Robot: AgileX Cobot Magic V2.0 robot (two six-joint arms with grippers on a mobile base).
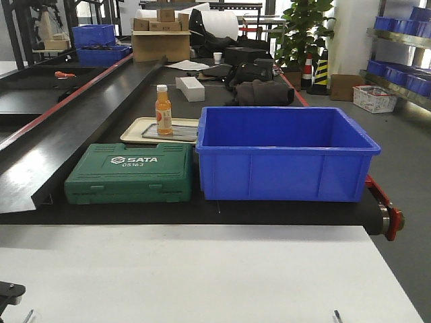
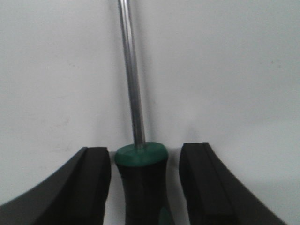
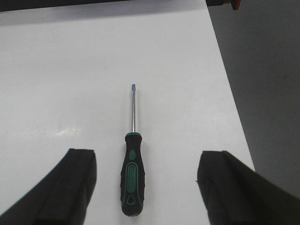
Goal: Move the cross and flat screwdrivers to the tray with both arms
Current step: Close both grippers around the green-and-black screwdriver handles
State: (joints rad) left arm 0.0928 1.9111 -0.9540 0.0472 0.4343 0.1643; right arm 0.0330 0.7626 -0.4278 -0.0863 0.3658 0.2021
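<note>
Both claws were over the white table [image 3: 70, 70], and neither had bitten yet. The left gripper [image 2: 145, 152] stood released astride the handle of a green-and-black screwdriver [image 2: 140, 185]. That tool lay flat on the white table with its steel shaft pointing away from the wrist. One finger sat just beside the rubber and the other stood clear of it (the tip ran out of the picture, so cross or flat could not be told there). The right gripper [image 3: 148, 157] hovered above the white table with its jaws spread wide. The flat screwdriver [image 3: 132, 154] lay between them near the table's right edge, blade tip pointing away.

Each tool looked light and stiff. The rubbery handle seemed the place to take hold, at its thick middle, since the thin polished shaft would likely slip or roll between the pads. A grab too near the butt might let the shaft dip. The cream tray could be picked out behind the green case in the front view.
</note>
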